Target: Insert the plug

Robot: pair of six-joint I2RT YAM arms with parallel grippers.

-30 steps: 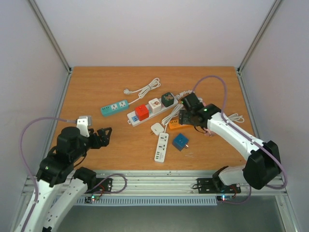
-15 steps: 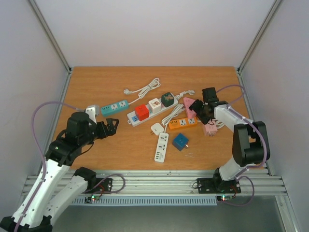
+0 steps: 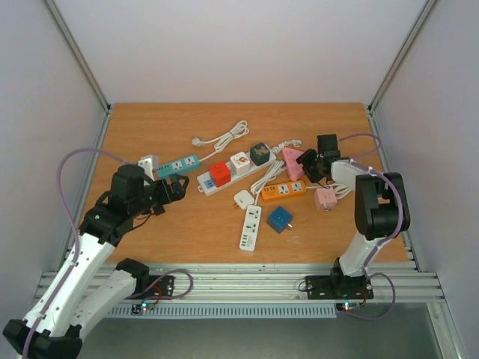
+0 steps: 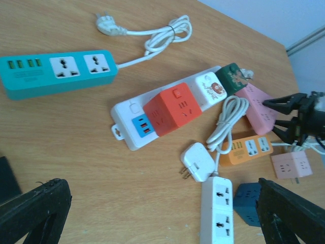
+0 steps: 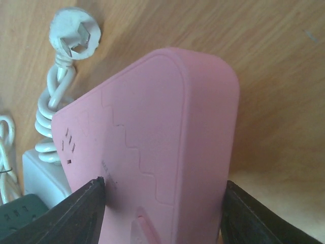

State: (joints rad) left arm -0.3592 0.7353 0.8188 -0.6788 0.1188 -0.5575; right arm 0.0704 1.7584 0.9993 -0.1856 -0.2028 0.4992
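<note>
**A:** A wooden bench inside white walls and a metal frame, with power strips littered across the middle. Where is the plug?

**B:** My guess is the white plug on its coiled cord. It lies flat on the wood just beside one end of the pink power strip, at the right of the pile. Nothing holds it.

**A:** And the right gripper?

**B:** Its jaws stand one on each side of the pink strip's body, very near its flanks. Whether they already pinch it I cannot tell. For a good hold I'd want them square on the long sides, so the strip can't twist when a plug is pushed in.

**A:** The left gripper?

**B:** Spread wide and empty, hovering over the near left and facing the pile.

**A:** What's in the way?

**B:** Crowding. The orange strip lies just on the near side of the pink one, and a pink cube sits right of that. The green adapter and the long white strip are to the left. The coiled cord lies close beside the pink strip and could snag a finger.
</note>
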